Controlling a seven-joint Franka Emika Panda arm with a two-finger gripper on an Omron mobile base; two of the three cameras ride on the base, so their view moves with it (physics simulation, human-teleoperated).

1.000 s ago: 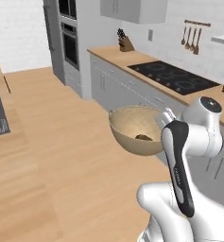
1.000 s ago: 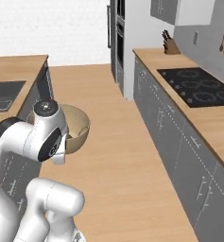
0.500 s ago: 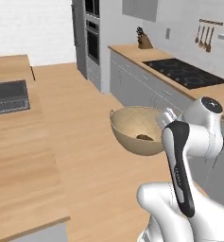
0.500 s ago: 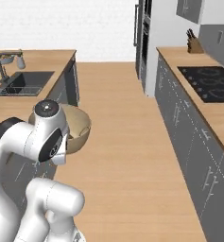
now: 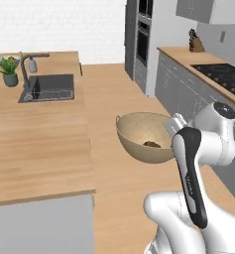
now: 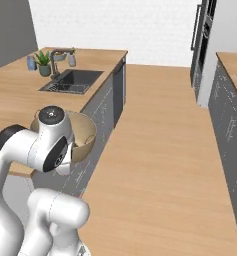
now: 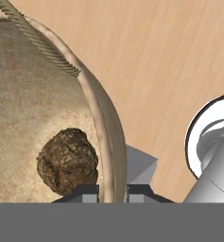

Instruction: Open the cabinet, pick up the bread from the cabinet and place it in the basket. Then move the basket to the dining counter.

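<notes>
Your gripper (image 7: 112,189) is clamped on the rim of the basket (image 5: 139,134), held off the floor beside the dining counter (image 5: 39,144) with the bread (image 7: 68,160) inside; judged risk: that thin rim grip slipping and tipping it.

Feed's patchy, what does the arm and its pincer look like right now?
The arm is glossy white with rounded, bulbous links, a dark grey strip down the forearm and a dark cap on the top joint. No loose cables show. The pincer has two small dark grey squared tips.
</notes>
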